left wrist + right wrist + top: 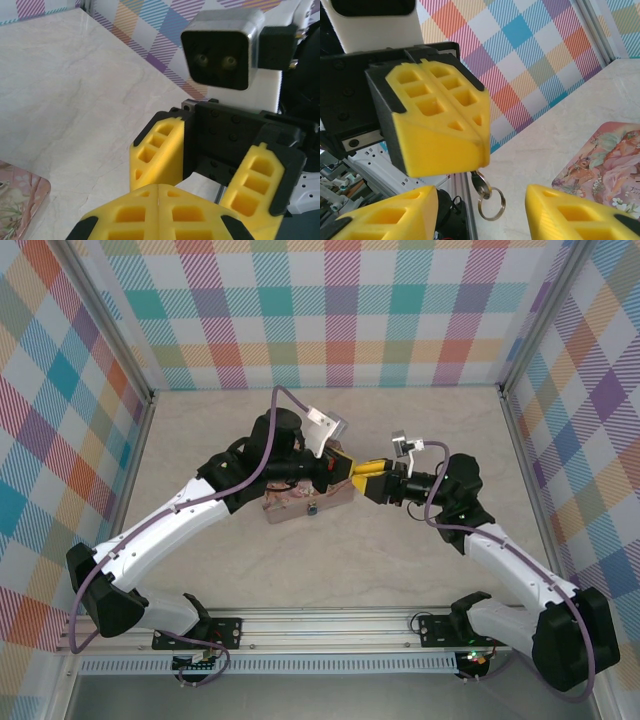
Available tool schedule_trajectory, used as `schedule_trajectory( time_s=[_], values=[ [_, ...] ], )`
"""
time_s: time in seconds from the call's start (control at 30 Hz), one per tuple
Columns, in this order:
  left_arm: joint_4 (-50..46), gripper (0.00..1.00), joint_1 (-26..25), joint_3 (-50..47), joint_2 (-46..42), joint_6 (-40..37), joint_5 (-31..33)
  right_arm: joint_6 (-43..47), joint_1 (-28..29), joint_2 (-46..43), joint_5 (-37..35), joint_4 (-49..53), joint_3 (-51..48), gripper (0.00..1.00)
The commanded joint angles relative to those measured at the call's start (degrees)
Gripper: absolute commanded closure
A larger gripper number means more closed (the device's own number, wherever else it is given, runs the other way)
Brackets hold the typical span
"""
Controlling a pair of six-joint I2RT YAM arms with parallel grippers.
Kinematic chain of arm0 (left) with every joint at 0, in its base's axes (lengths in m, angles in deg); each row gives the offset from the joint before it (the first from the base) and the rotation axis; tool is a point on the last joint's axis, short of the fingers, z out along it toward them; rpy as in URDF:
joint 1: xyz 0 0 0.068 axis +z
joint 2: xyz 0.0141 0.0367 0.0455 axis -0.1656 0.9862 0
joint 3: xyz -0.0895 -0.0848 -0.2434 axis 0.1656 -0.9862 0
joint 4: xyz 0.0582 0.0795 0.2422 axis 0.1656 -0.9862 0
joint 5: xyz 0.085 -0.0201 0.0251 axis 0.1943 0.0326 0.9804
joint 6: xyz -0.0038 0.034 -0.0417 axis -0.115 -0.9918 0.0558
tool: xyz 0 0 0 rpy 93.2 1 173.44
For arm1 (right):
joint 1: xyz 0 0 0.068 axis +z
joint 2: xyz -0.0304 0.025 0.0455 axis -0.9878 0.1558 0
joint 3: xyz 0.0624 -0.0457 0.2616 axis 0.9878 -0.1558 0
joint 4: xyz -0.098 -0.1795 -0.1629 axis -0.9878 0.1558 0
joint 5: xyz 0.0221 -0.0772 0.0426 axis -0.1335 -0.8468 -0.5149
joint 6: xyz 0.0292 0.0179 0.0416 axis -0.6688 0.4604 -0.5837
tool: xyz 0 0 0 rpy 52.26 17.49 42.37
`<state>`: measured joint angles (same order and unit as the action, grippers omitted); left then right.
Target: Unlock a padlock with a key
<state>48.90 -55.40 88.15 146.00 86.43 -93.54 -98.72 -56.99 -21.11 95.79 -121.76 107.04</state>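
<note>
Left end effector point(478, 144) is clamped shut on key point(479, 181), whose long axis hangs downward with the ring beneath. Right end effector point(202, 182) is spread wide and empty, tip to tip with it. Padlock point(313, 510), a blue speck, is noted at pink tin point(285, 508) on the worktop, below both and judged nearer the left.

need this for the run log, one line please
left gripper: shut on slim silvery key, ring hanging below | right gripper: open, facing it | both by pink illustrated tin box
</note>
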Motion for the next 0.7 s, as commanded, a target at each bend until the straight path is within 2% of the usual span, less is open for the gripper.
schedule_trajectory(
  time_s=[0.0, 0.67],
  values=[
    [2.3, 1.0, 0.7, 0.1, 0.5, 0.9, -1.0, 0.9, 0.6, 0.6, 1.4, -2.3, 1.3, 0.55],
    [1.2, 1.0, 0.6, -0.2, 0.3, 0.0, 0.4, 0.9, 0.9, -0.6, -1.3, -1.0, 1.3, 0.85]
  ],
)
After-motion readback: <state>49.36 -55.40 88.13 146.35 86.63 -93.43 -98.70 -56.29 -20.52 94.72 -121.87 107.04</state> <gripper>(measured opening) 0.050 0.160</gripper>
